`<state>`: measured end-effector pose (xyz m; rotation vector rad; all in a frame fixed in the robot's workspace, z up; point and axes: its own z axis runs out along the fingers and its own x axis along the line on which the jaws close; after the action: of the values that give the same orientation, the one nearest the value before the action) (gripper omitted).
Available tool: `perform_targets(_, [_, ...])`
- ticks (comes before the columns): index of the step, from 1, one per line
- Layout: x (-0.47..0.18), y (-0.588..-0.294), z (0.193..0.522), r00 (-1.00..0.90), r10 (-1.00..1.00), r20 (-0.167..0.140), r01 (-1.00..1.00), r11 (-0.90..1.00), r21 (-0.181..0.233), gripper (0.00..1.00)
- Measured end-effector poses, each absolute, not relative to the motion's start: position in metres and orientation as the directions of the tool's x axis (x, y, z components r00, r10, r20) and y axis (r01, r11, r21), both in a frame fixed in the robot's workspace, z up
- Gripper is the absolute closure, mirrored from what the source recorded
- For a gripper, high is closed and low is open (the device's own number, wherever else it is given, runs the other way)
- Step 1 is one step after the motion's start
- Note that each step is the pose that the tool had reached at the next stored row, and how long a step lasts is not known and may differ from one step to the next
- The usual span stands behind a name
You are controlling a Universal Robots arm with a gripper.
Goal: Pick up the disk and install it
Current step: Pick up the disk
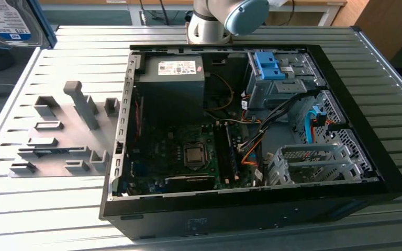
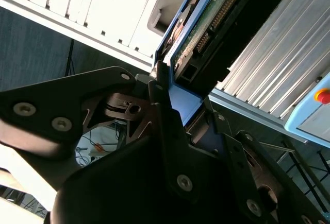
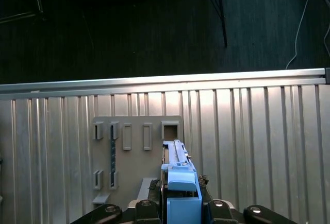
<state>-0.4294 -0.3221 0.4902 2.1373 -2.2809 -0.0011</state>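
End effector: in the second wrist view the end effector [image 2: 185, 108] is gripping the disk [image 2: 206, 33], its dark fingers [image 2: 160, 98] pressing on the blue carrier rail from both sides.
Disk, exterior view: the disk [image 1: 6, 23] is being held up in the far corner on the exterior view's left, its white-and-blue label facing the camera, well apart from the computer case [image 1: 257, 209].
Disk, first wrist view: the disk [image 3: 178, 165] is standing edge-on in the end effector [image 3: 180, 206], above the grey fixture plate [image 3: 134, 147] that is lying on the ribbed counter [image 3: 258, 131].
Computer case: it is lying open on the counter [image 1: 54, 219], showing the black power-supply box [image 1: 173, 78] and, towards the exterior view's right, the grey drive bay [image 1: 278, 89] carrying a blue bracket [image 1: 267, 65].
Fixture plate, exterior view: the grey fixture plate [image 1: 61, 136] is sitting just beside the case, on the exterior view's left.
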Motion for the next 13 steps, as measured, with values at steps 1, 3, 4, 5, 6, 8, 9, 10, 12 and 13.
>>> perform_targets(1, [-0.4291,-0.3221,0.4902,-0.065,-0.998,0.011,-0.998,0.065,0.011,0.64])
perform_targets(3, [-0.4285,-0.3221,0.4902,-0.065,-0.998,0.011,-0.998,0.065,0.011,0.64])
perform_targets(4, [-0.4271,-0.3221,0.4902,-0.065,-0.998,0.011,-0.998,0.065,0.011,0.64])
perform_targets(5, [-0.4268,-0.3221,0.4902,-0.065,-0.998,0.011,-0.998,0.065,0.011,0.64])
perform_targets(6, [-0.4265,-0.3221,0.4902,-0.065,-0.998,0.011,-0.998,0.065,0.011,0.64])
perform_targets(8, [-0.4257,-0.3221,0.4902,-0.065,-0.998,0.011,-0.998,0.065,0.011,0.64])
perform_targets(9, [-0.4253,-0.3221,0.4902,-0.065,-0.998,0.011,-0.998,0.065,0.011,0.64])
perform_targets(10, [-0.4249,-0.3221,0.4902,-0.065,-0.998,0.011,-0.998,0.065,0.011,0.64])
perform_targets(12, [-0.424,-0.3221,0.4902,-0.065,-0.998,0.011,-0.998,0.065,0.011,0.64])
perform_targets(13, [-0.4236,-0.3221,0.4902,-0.065,-0.998,0.011,-0.998,0.065,0.011,0.64])
